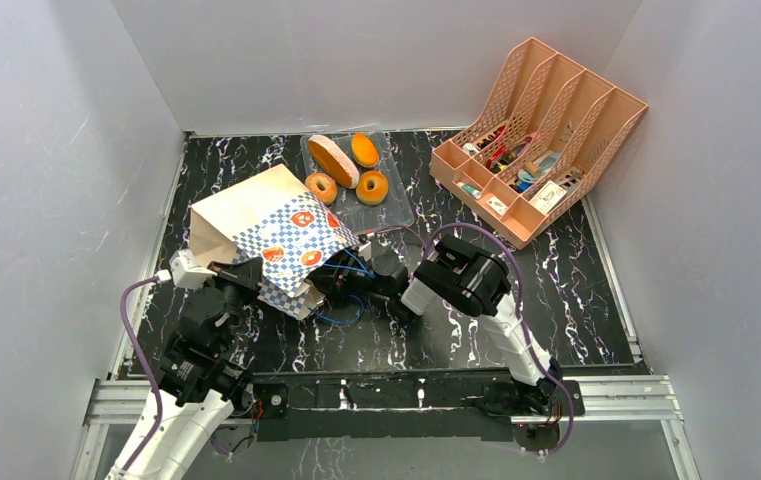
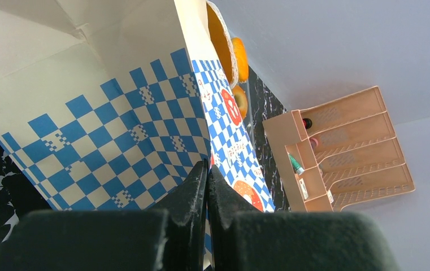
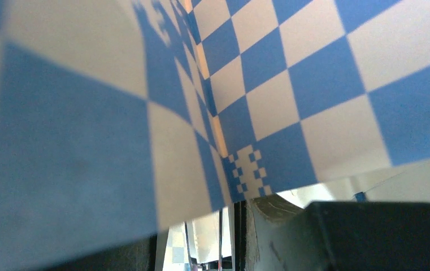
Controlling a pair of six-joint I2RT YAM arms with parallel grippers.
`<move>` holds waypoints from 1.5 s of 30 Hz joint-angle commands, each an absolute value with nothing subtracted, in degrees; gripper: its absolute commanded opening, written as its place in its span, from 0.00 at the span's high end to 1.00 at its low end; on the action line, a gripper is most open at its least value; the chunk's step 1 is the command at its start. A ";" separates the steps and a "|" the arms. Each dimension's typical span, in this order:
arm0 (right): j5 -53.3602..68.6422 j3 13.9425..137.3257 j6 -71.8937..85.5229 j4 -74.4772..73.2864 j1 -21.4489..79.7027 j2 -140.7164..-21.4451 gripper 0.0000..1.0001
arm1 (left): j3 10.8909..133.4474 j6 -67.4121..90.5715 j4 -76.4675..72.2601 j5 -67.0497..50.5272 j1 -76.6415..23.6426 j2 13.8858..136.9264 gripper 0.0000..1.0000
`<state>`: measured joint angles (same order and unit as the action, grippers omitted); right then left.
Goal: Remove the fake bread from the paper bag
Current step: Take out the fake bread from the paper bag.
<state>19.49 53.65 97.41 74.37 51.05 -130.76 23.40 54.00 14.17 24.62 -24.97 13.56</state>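
My left fingers (image 2: 192,195) are pressed together, pinching what looks like the checkered rim of the paper bag (image 1: 276,225). My right fingers (image 1: 344,285) sit at its mouth; they are partly open. The bag lies tilted toward the worktop's (image 1: 576,300) left edge, long axis far-left to near-right, mouth facing the nearer right arm. Four pieces of fake bread (image 1: 333,160) lie on the clear tray (image 1: 396,212) at the far edge. I can't see inside the bag.

The bag (image 1: 266,225) lies on the table (image 1: 576,300) at my eleven o'clock, mouth towards me. Behind it, at twelve, bread (image 1: 333,160) sits in the tray (image 1: 396,212); the organizer (image 1: 541,140) stands at one, right of the tray.
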 commanded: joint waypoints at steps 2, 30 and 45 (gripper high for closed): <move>20.35 54.15 96.62 76.89 50.77 -128.54 0.65 | 23.55 54.04 13.89 23.62 -25.21 13.01 1.00; 19.67 51.52 95.45 76.18 50.89 -127.88 0.65 | 23.00 54.49 13.53 23.02 -25.24 12.59 1.00; 20.19 55.14 95.62 75.64 51.06 -129.61 0.64 | 22.68 55.06 13.98 22.59 -25.22 12.22 1.00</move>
